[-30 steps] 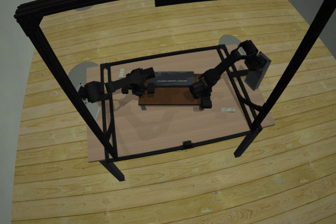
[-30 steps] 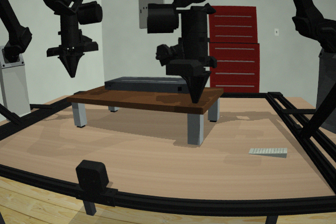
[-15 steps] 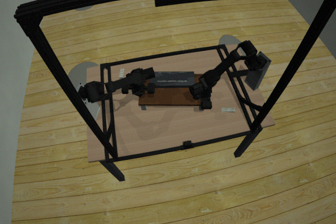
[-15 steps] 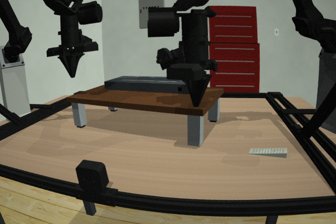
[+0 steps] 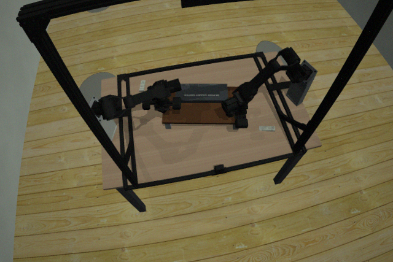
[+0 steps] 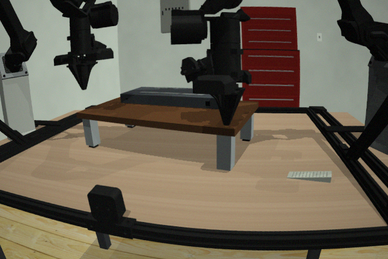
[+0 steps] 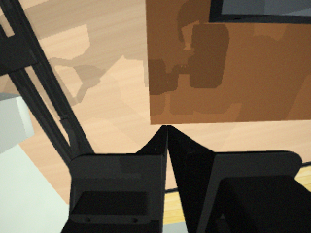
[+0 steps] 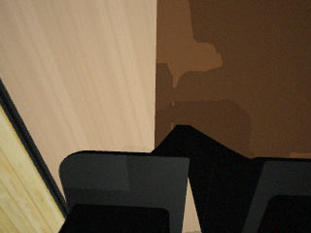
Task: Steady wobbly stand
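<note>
The brown stand (image 5: 196, 115) (image 6: 150, 116) (image 7: 264, 73) (image 8: 277, 39) is on the table on grey legs. Dark feet show under three legs, none under the near right leg (image 6: 225, 152) in the exterior view. I cannot tell whether its top is level. The network switch (image 5: 204, 92) (image 6: 162, 98) (image 7: 262, 7) lies on its rear part. One ribbed wedge (image 5: 266, 128) (image 6: 309, 174) lies beyond the near right leg; another wedge (image 5: 142, 85) lies past the opposite end. My left gripper (image 6: 83, 88) (image 7: 166, 129) is shut and empty, above the stand's left end. My right gripper (image 6: 227, 124) (image 8: 182, 131) is shut and empty, its tips at the top's near right corner; contact is unclear.
A black frame rail (image 5: 177, 180) (image 6: 250, 234) borders the table (image 5: 190, 161) (image 6: 175, 193). A small black block (image 5: 218, 168) (image 6: 105, 202) stands on the front rail. Frame posts rise at the sides. My right arm partly hides the switch in the top and exterior views.
</note>
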`<state>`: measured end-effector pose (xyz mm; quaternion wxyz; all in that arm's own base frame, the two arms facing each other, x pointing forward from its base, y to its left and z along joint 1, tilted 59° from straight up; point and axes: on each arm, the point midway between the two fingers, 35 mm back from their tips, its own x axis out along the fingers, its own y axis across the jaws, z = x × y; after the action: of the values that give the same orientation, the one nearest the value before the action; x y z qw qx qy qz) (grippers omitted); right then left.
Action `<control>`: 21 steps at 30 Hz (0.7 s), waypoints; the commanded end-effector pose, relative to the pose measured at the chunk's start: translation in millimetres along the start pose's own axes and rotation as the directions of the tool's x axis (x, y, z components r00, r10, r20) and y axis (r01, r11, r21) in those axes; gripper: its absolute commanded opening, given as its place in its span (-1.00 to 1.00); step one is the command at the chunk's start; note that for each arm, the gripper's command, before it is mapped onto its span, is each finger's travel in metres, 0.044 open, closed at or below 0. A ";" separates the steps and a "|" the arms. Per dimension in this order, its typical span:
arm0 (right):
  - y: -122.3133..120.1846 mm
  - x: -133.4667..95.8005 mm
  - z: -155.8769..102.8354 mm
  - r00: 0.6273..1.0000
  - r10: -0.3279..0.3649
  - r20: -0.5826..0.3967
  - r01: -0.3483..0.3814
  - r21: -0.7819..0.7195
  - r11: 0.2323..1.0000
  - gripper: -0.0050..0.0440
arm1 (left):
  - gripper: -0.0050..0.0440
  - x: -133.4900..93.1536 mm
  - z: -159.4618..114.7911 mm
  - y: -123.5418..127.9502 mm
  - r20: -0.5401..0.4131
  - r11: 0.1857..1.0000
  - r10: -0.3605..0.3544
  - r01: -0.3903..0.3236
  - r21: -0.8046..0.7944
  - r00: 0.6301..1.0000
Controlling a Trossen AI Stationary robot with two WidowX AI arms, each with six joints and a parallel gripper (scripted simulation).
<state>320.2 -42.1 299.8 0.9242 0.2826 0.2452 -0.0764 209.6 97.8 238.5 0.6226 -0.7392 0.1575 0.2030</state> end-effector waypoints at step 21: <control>-3.1 -66.4 0.2 1.000 0.000 0.000 0.000 0.000 1.000 -0.80 | -0.80 0.0 0.0 0.0 0.000 1.000 0.000 0.000 0.000 1.000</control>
<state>299.8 -44.5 301.5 0.9179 0.2874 0.2601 -0.0854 209.6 97.8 238.5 0.6226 -0.7392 0.1575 0.2030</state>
